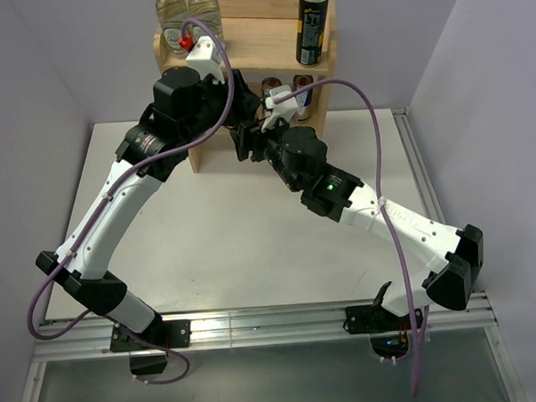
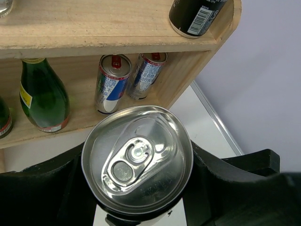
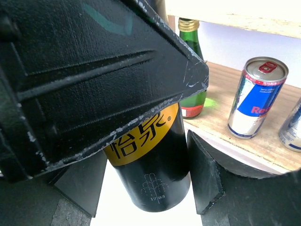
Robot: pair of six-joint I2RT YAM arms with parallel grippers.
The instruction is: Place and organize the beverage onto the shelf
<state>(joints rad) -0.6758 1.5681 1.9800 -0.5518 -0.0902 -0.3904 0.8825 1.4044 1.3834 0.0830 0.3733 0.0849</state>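
The left pincer (image 2: 136, 186) is squeezing shut on the yellow-label can (image 2: 137, 157) and holding it upright in the air, just in front of the shelf (image 1: 257, 46) and above the table (image 1: 234, 238). The can is not sitting on the shelf yet. The right pincer (image 3: 146, 188) is reaching in lower down, with one finger on each side of the can. One finger is looking very close to it and the other is showing a little gap, so I cannot tell if the right pincer is really gripping. It looks like the arms are passing the can from one to the other. On the low board two green bottles (image 2: 43, 92) and two blue-and-silver cans (image 2: 112, 84) are standing. On the top board two clear bottles (image 1: 188, 9) and a tall dark can (image 1: 312, 25) are standing. Next, the right pincer should be squeezing firmly before the left one is letting go, or the can may be dropping. Then the can should be going, upright, into a free spot, maybe beside the tall dark can, without bumping the other drinks.
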